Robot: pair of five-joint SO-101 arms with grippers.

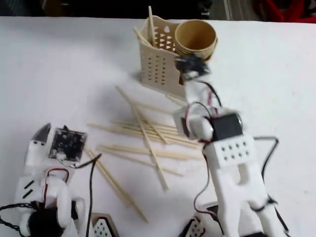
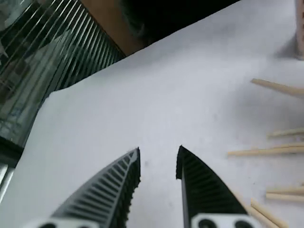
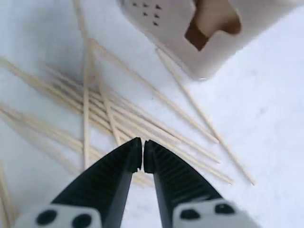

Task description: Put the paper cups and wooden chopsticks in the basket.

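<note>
Nearest the arm bases, the left claw hovers spread over bare white worktop, holding nothing. Just beyond and beside it, loose wooden chopsticks lie criss-crossed in a scattered heap in the middle of the worktop. The right claw hangs above that heap's far edge, near the basket, its tips pressed together and empty. Farthest off, the basket stands upright with stacked paper cups inside and a chopstick poking up from it.
</note>
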